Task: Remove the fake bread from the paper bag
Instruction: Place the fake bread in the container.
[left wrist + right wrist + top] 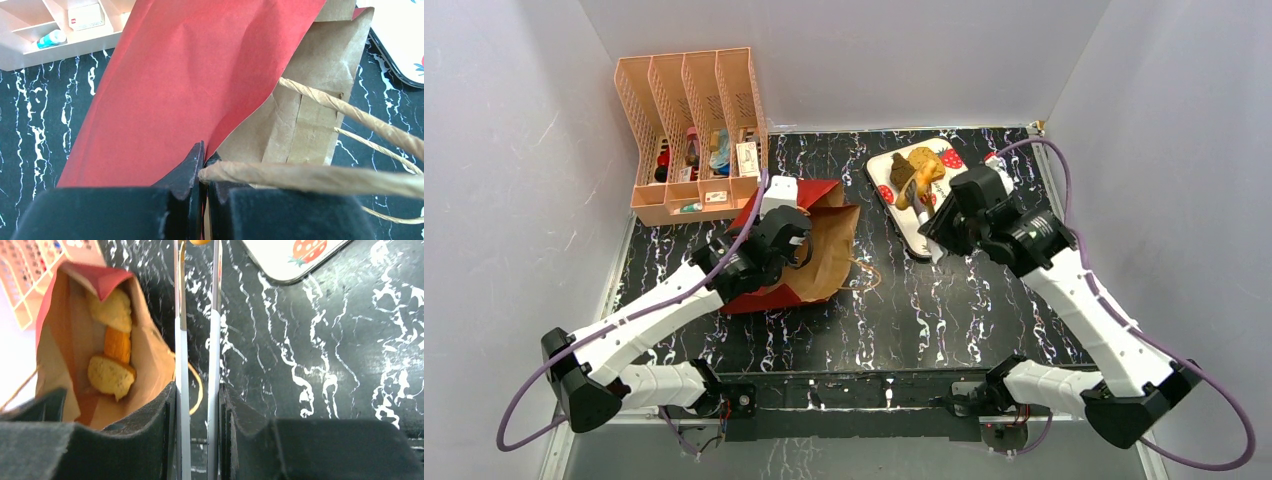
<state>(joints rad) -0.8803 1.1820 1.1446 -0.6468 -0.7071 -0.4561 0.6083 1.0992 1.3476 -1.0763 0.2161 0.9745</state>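
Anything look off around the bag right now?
The bag lies on its side, creased, its rim pinched in the shut left gripper. Three bread pieces sit inside it; nothing is spilled.

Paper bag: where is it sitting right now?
Top view: the paper bag lies on its side left of centre, in front of the peach organiser, left of the strawberry tray, its edge pinched by the left gripper.
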